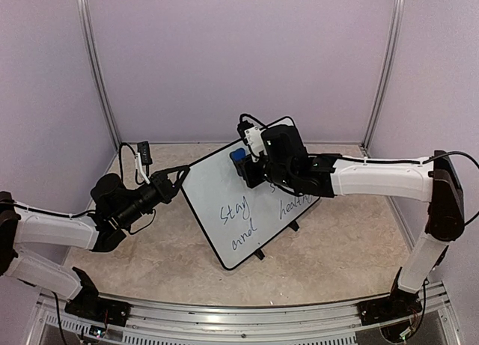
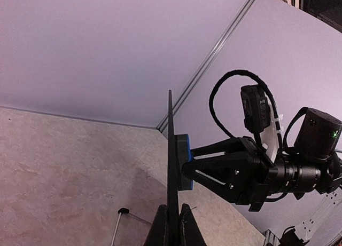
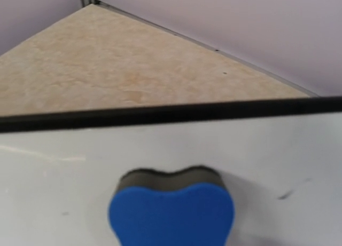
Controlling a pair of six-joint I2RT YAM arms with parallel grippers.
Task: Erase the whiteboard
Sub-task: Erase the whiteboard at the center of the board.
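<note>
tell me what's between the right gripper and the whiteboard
The eraser: the right gripper holds it against the whiteboard, clearest in the left wrist view.

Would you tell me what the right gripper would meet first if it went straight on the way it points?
The whiteboard's face: the blue eraser in the right gripper seems pressed against it.

Beige marbled table (image 1: pixel 344 248), pale wall panels (image 1: pixel 224 53) on three sides. One whiteboard (image 1: pixel 217 191) stands on it near the middle, tilted, on small black feet (image 1: pixel 259 254). Dark handwriting (image 1: pixel 233 212) on its lower half.
</note>
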